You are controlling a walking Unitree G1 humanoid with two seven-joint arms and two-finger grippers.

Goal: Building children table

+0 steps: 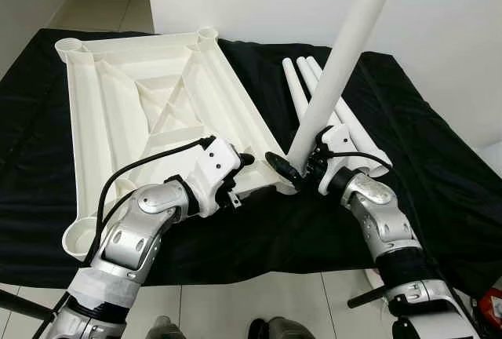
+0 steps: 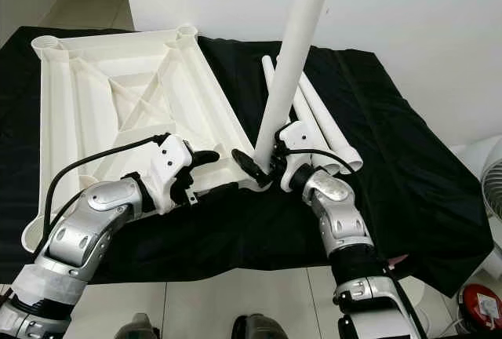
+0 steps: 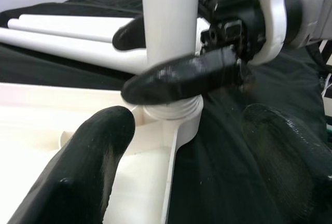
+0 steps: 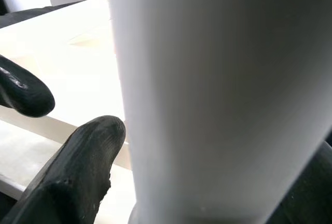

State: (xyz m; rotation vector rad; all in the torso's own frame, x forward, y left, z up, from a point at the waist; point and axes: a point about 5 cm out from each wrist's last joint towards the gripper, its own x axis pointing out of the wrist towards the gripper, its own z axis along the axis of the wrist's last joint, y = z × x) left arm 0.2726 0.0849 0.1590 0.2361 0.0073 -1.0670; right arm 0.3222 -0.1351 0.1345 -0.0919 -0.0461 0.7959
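Observation:
The white table top (image 1: 157, 111) lies upside down on a black cloth, ribs facing up. My right gripper (image 1: 294, 168) is shut on a white leg tube (image 1: 345, 49) that stands tilted, its lower end in the near right corner socket (image 3: 174, 112). One right finger (image 3: 181, 79) crosses the front of the tube just above the socket. My left gripper (image 1: 249, 174) is open beside that corner, one finger (image 3: 98, 167) over the table top and the other over the cloth, the rim between them. In the right wrist view the leg (image 4: 218, 94) is close up beside a finger (image 4: 83, 167).
Three spare white legs (image 1: 314, 88) lie side by side on the cloth behind my right gripper. Other corner sockets (image 1: 82, 238) stand at the table top's remaining corners. A white wall rises behind. A fan (image 2: 490, 174) and a red object (image 2: 480, 308) are at the far right.

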